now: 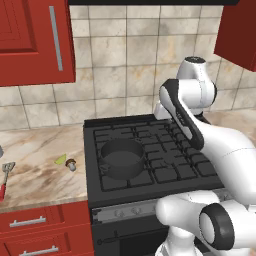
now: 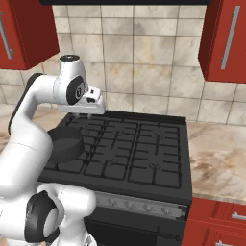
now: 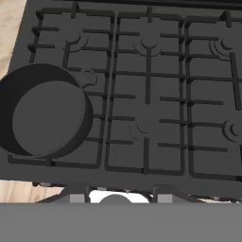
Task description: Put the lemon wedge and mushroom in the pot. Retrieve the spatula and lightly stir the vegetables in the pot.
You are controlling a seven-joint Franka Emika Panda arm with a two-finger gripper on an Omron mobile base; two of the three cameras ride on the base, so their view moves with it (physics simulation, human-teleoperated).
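Occupying the middle of the scene, the stove [image 1: 165, 150] is a black range with grates across its whole top, set between marble counter [image 1: 35, 160] runs on both sides, with red cabinets [image 1: 35, 40] above and a tiled wall behind. The arm [image 1: 200, 130] rises from the base and bends over the stove's rear half, and the gripper [image 2: 86, 115] hangs above the middle grates, well clear of them, pointing down. Its fingers stand well apart, as the hand view shows; nothing is seen in them. The pot [image 1: 122, 159] sits upright on the front-left burner, and its interior, seen from the hand view, is bare. The spatula [image 1: 5, 177] lies on the left counter at the picture's edge, grey head away from the front and red handle toward it, well apart from the pot. The wedge [image 1: 61, 160] and the mushroom [image 1: 72, 164] lie just beside each other on the left counter, between spatula and stove, the mushroom nearer the stove; whether they touch cannot be told.
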